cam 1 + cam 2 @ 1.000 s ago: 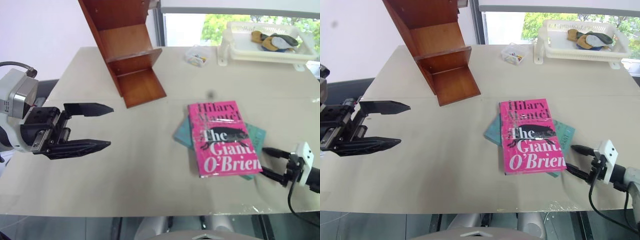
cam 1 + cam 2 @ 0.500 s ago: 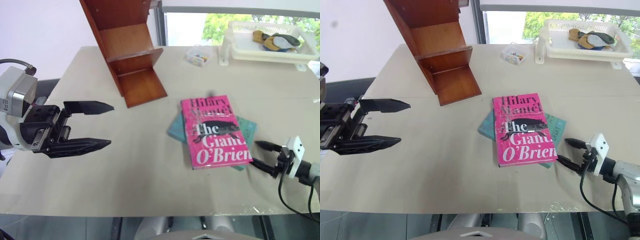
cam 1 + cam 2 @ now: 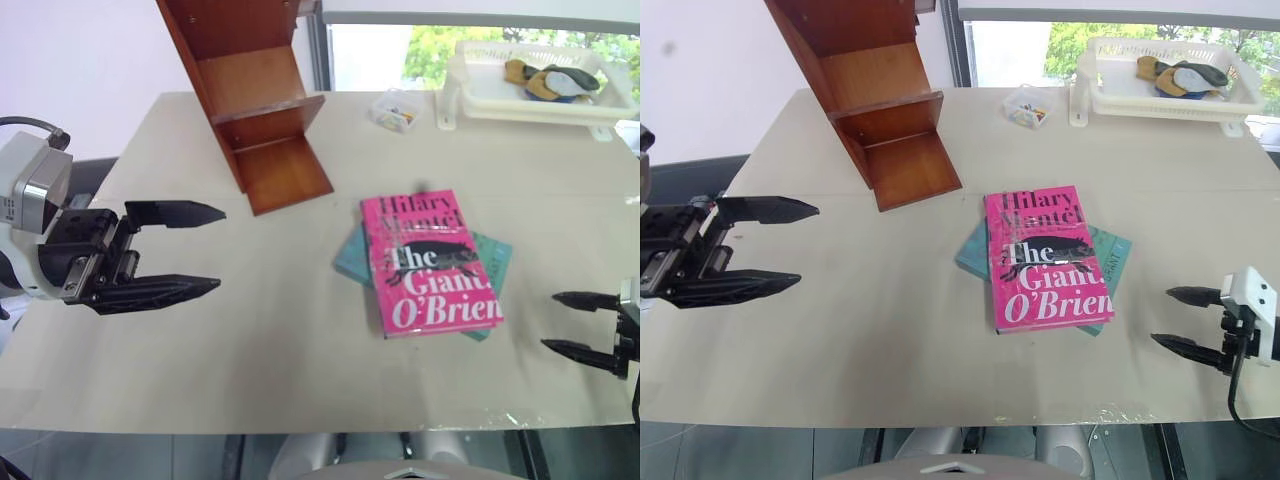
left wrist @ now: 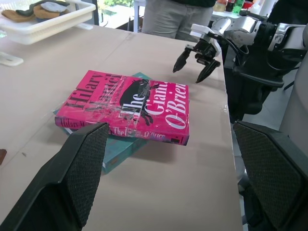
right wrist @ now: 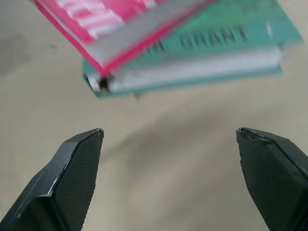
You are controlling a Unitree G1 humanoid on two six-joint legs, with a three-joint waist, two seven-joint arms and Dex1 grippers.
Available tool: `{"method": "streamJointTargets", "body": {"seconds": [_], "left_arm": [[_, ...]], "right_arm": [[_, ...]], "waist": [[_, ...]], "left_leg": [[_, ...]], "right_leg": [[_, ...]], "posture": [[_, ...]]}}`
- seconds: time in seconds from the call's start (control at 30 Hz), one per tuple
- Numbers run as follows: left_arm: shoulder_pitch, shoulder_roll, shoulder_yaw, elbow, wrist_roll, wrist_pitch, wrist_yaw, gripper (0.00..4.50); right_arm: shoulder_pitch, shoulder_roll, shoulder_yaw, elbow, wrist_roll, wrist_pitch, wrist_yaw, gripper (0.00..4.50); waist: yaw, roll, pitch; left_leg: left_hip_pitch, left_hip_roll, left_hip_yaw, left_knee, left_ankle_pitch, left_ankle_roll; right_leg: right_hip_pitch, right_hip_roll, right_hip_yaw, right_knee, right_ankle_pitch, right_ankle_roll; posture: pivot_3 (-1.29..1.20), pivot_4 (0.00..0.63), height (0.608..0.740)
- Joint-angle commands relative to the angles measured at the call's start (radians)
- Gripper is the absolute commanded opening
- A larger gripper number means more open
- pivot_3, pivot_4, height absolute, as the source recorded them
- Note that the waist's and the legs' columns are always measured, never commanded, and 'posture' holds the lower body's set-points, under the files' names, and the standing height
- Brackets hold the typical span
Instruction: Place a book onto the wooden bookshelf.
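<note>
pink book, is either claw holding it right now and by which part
Nothing is held. The pink book lies on the teal book on the table. The right claw is open, apart from its corner; the left claw is open, far off.

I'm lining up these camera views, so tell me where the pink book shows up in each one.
Left eye view: the pink book lies right of centre on the table.
Right eye view: just right of centre.
Left wrist view: centre-left, spine toward the camera.
Right wrist view: its corner at the top left.
Shared landmark: the teal book under it, in all four views.
</note>
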Motion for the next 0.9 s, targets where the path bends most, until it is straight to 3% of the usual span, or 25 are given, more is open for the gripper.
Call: {"method": "streamJointTargets", "body": {"seconds": [0.03, 0.27, 0.9], "left_arm": [[-0.014, 0.012, 0.008, 0.003, 0.002, -0.014, -0.007, 4.44], [-0.011, 0.019, 0.009, 0.003, 0.010, -0.018, -0.009, 4.44], [0.005, 0.008, 0.049, -0.017, 0.004, -0.006, 0.010, 4.44]], "right_arm": [[-0.034, 0.038, 0.039, -0.064, 0.010, 0.003, -0.035, 4.50], [-0.114, 0.091, 0.155, -0.075, -0.043, -0.030, -0.067, 4.50], [-0.336, 0.165, 0.315, 0.002, -0.080, -0.063, -0.039, 4.50]], "waist": [[0.002, -0.001, 0.000], [0.002, -0.001, 0.001], [-0.002, -0.001, 0.002]], "left_leg": [[0.000, 0.000, 0.000, 0.000, 0.000, 0.000], [-0.001, 0.000, 0.000, 0.000, 0.000, 0.000], [-0.001, 0.000, -0.001, 0.000, 0.000, 0.000]], "right_leg": [[0.000, 0.000, 0.000, 0.000, 0.000, 0.000], [0.000, 0.000, -0.001, -0.001, 0.000, 0.000], [0.000, 0.000, -0.001, -0.001, 0.000, 0.000]], "posture": [[0.00, 0.150, 0.740], [0.00, 0.150, 0.740], [0.00, 0.150, 0.740]]}}
